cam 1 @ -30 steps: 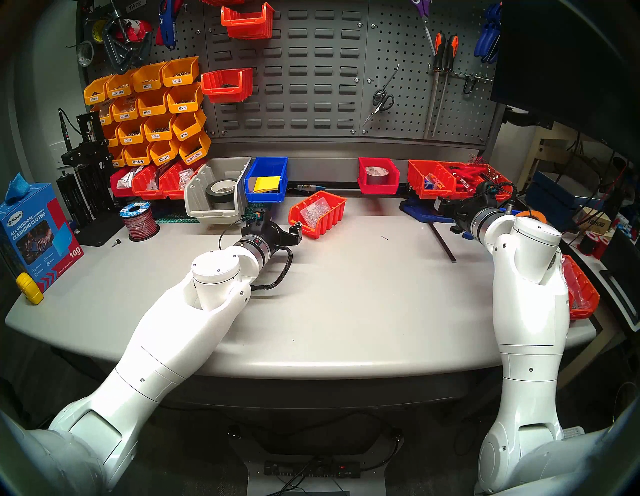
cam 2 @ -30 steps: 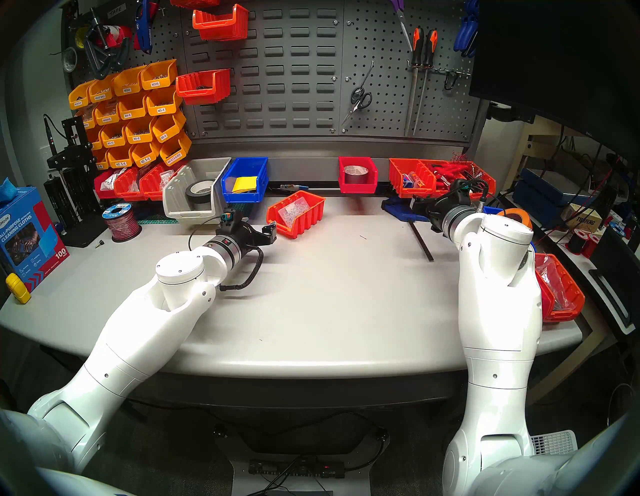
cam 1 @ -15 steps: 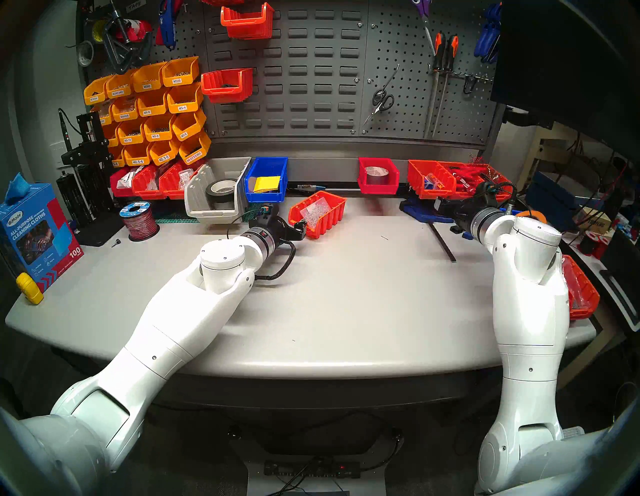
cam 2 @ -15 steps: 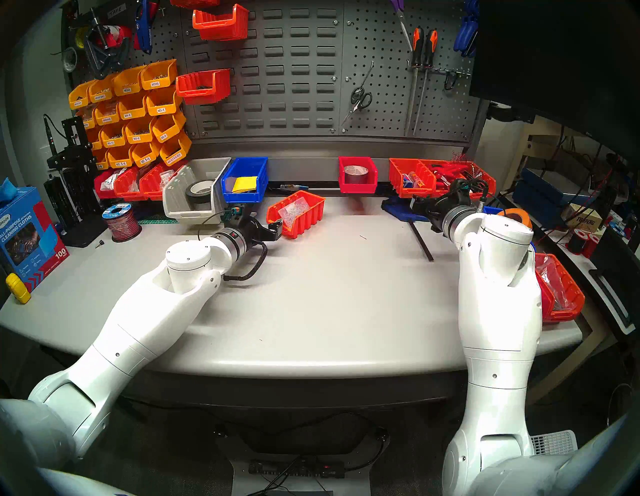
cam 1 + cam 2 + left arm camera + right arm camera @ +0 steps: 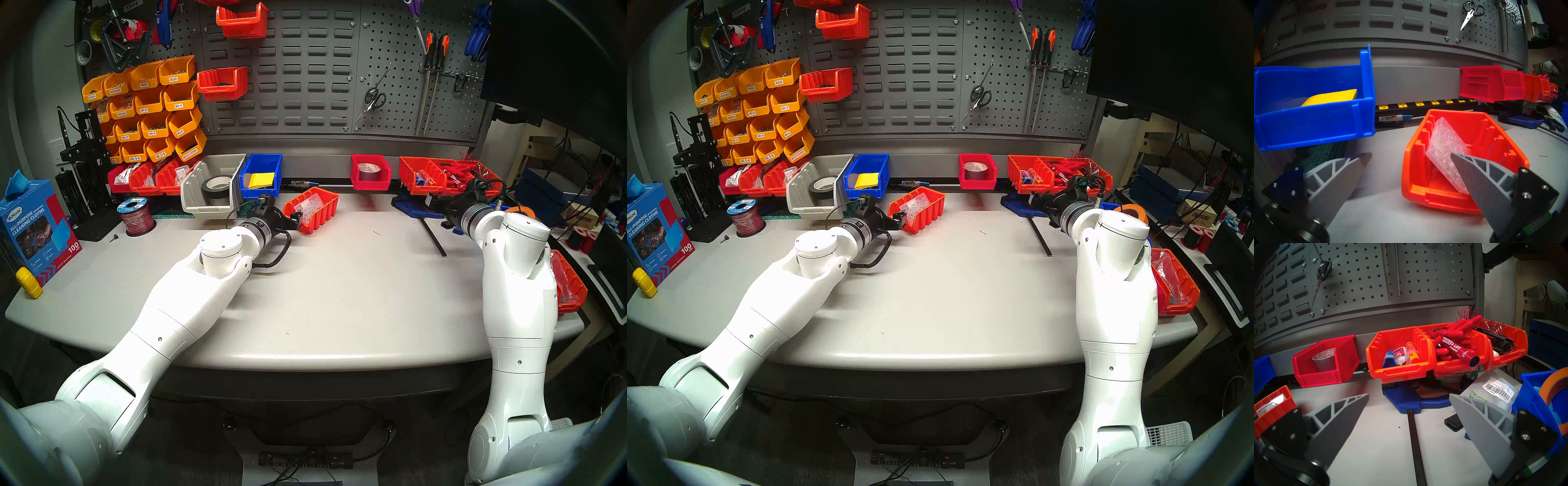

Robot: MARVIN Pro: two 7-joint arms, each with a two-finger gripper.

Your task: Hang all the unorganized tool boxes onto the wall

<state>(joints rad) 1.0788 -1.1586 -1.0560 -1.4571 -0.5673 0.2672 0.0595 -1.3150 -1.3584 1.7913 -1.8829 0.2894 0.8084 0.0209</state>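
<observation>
An orange-red ribbed tool box [image 5: 317, 208] [image 5: 1491, 134] holding clear bags lies on the table's middle back. My left gripper [image 5: 293, 217] [image 5: 1410, 155] is open at its near end. One finger [image 5: 1480, 183] reaches over the front lip and the other [image 5: 1342, 173] stays outside the left wall. A pale grey tool box [image 5: 210, 193] with a black tape roll sits tilted at the back left. A red tool box [image 5: 369, 174] [image 5: 1322, 365] with silver tape hangs on the light rail [image 5: 315, 163] below the louvred wall [image 5: 298, 85]. Over a blue clamp [image 5: 1407, 400], my right gripper [image 5: 437, 202] [image 5: 1409, 395] is open and empty.
A blue bin [image 5: 1313, 122] with a yellow pad hangs just left of the orange-red box. Orange bins [image 5: 424, 174] fill the rail's right end, and yellow bins [image 5: 149, 108] cover the wall's left. Two orange bins [image 5: 222, 83] hang on the louvres. A wire spool [image 5: 135, 217] stands at the left.
My left arm has pushed forward and to the right, bringing its open fingers up to the orange-red box's near end. The right arm has stayed still.
</observation>
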